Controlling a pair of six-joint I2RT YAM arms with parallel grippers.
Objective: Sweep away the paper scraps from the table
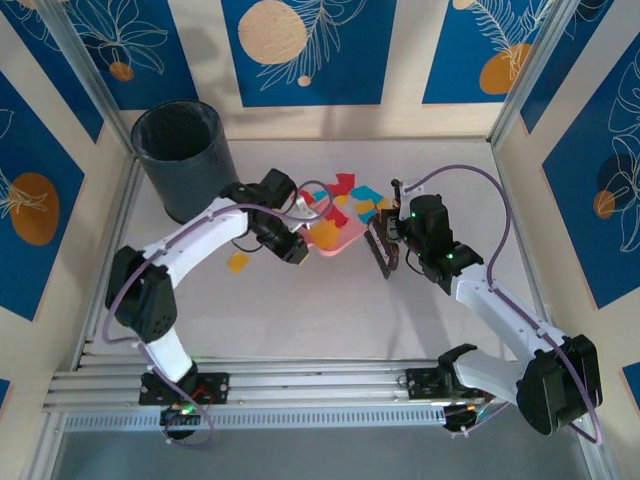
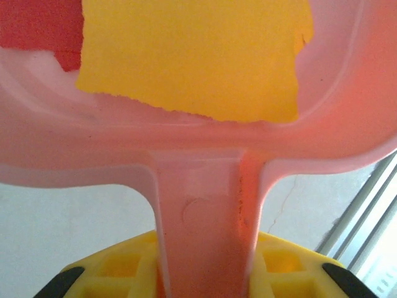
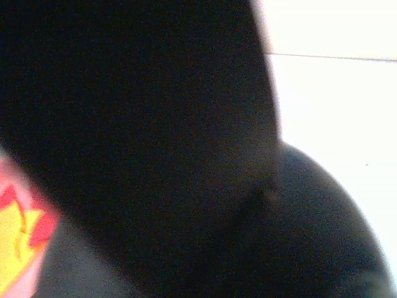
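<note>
Dustpan: A pink dustpan (image 1: 335,237) is held in the air above mid-table, its mouth turned away from the left arm and toward the litter, being carried with scraps in it.
Left gripper: The left gripper (image 2: 201,270) is clamped on the pan's handle (image 2: 201,211), with yellow fingers (image 2: 105,270) pressed to either side, apparently to carry the raised pan.
Right gripper: The right gripper (image 1: 398,235) is closed around a dark brush (image 1: 384,252), held just beside the pan's open side. Its wrist camera is largely blocked by that dark mass.
Paper scraps: The paper scraps (image 1: 350,193), red, yellow, orange and cyan, lie clustered at the pan's far lip and just beyond it on the table (image 1: 330,310). A large yellow piece (image 2: 192,56) and a red piece (image 2: 37,25) are inside the pan.
Straggler: One orange scrap (image 1: 238,262) lies apart beside the left arm, behind the pan and out of the brush's likely path.
Bin: A dark bin (image 1: 185,160) stands in the far left corner near the left arm, the probable destination for the pan's load.
Progress: Partly done by the look of it, as loose bits lie outside the pan.
</note>
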